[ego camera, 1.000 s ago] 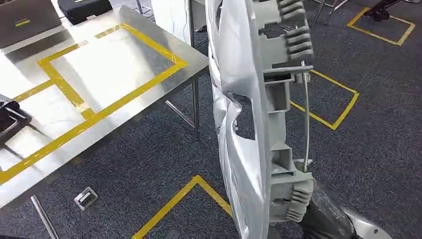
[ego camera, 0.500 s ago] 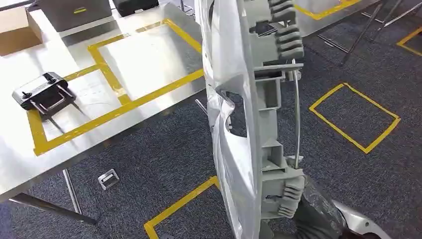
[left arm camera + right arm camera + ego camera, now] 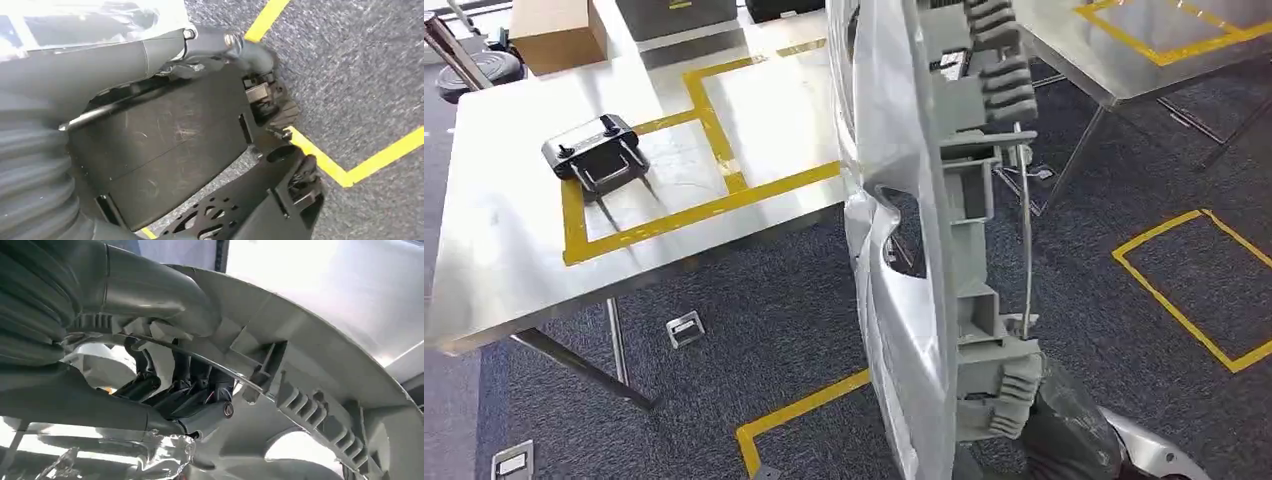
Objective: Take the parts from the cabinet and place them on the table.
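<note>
Head view shows the silver wheel cover (image 3: pixel 914 250) held on edge, upright, in mid-air over the carpet, just beside the near steel table (image 3: pixel 504 260). Right wrist view has the right hand (image 3: pixel 180 390) with its dark fingers (image 3: pixel 145 382) curled through the cover's rim, under the wire ring (image 3: pixel 210 362), gripping it. Left hand (image 3: pixel 270 100) hangs over the carpet; whether its fingers are spread or curled, I cannot tell. A black controller (image 3: pixel 596 153) lies on the table inside yellow tape.

View swung toward table (image 3: pixel 504 270), controller (image 3: pixel 596 157) now in sight, cam turned.
</note>
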Available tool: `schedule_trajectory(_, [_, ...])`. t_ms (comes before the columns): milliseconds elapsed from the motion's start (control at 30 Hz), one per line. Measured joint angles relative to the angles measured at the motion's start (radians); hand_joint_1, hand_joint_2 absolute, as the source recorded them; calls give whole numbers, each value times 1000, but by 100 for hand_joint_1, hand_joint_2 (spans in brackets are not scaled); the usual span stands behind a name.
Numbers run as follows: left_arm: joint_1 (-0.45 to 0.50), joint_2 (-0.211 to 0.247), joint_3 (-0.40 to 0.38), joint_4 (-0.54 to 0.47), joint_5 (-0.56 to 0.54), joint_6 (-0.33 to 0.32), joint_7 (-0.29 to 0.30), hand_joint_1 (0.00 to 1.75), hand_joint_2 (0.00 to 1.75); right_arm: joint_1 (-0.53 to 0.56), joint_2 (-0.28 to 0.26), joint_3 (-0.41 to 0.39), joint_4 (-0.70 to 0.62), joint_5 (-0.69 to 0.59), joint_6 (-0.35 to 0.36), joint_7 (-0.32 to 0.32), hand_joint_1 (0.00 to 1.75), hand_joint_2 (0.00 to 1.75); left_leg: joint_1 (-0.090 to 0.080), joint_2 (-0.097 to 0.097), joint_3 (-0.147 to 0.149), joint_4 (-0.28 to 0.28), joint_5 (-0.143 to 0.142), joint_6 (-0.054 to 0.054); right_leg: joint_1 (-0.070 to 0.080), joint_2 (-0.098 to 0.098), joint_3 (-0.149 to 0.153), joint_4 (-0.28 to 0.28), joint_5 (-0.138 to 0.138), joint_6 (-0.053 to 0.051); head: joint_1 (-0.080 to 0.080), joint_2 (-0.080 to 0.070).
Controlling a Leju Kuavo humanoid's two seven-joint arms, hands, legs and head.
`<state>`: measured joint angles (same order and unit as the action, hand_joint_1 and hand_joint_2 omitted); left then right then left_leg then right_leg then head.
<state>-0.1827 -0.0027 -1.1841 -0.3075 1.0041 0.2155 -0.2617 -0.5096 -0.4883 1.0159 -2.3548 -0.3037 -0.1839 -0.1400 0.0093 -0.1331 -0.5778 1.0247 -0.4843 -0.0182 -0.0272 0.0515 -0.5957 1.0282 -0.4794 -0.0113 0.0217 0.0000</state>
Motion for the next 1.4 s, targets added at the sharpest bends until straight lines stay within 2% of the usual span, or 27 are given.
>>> schedule_trajectory(33, [1, 0, 0, 0, 0, 1, 1, 0, 175, 0, 0, 0, 0, 0, -3, 0, 175, 175, -4, 42, -1, 14, -13, -4, 0, -11, 5, -4, 2, -6, -2, 0])
schedule_trajectory(67, [1, 0, 0, -1, 0, 2, 1, 0, 175, 3, 0, -1, 0, 0, -6, -3, 175, 175, -6, 61, 8, 11, 9, 16, 7, -4, 5, -3, -7, 4, -14, 0])
schedule_trajectory(100, [0, 3, 0, 0, 1, 2, 2, 0, 175, 4, 0, -1, 0, 0, -8, -4, 175, 175, -9, 63, 12, -3, -8, 41, 10, -13, 3, 1, -7, -1, -16, 0])
schedule_trajectory(133, [3, 4, 0, 0, 1, 2, 3, 0, 175, 5, 0, -1, 0, 0, -7, -5, 175, 175, -7, 64, 10, -4, 5, 48, 12, -17, 5, 2, -8, -2, -14, 0])
schedule_trajectory(167, [4, 4, 0, 0, 0, 2, 1, 0, 175, 4, 0, -1, 0, 0, -8, -6, 175, 175, -7, 63, 11, -5, 3, 38, 13, -20, 6, 2, -8, -4, -15, 0])
schedule_trajectory(200, [4, 5, 0, 0, 0, 2, 2, 0, 175, 5, 0, -1, 0, 0, -8, -7, 175, 175, -6, 63, 11, -8, 6, 34, 14, -22, 6, 2, -7, -6, -16, 0])
schedule_trajectory(367, [4, 6, 0, -1, 0, 2, 2, 0, 175, 6, 0, -2, 0, 0, -13, -9, 175, 175, -4, 63, 13, -12, 7, 27, 15, -22, 6, 3, -7, -11, -20, 0])
schedule_trajectory(467, [4, 6, 0, -1, 0, 2, 2, 0, 175, 6, 0, -2, 0, 0, -13, -9, 175, 175, -2, 63, 14, -15, 7, 7, 16, -23, 6, 3, -7, -11, -21, 0])
schedule_trajectory(1100, [4, 6, 0, -1, 1, 1, 6, 0, 175, 6, 0, -2, 0, 0, -13, -9, 175, 175, -4, 63, 13, -15, 6, 7, 14, -23, 9, -2, -6, -9, -21, 0])
schedule_trajectory(1300, [4, 7, 0, -1, 1, 0, 6, 0, 175, 7, 0, -1, 0, 0, -16, -6, 175, 175, -8, 63, 12, -8, 2, 15, 9, -23, 10, -4, -5, -2, -23, 0])
schedule_trajectory(1400, [4, 7, 0, -1, 2, 0, 6, 0, 175, 7, 0, -1, 0, 0, -16, -5, 175, 175, -11, 63, 12, -4, -1, 21, 6, -23, 12, -5, -6, 7, -23, 0])
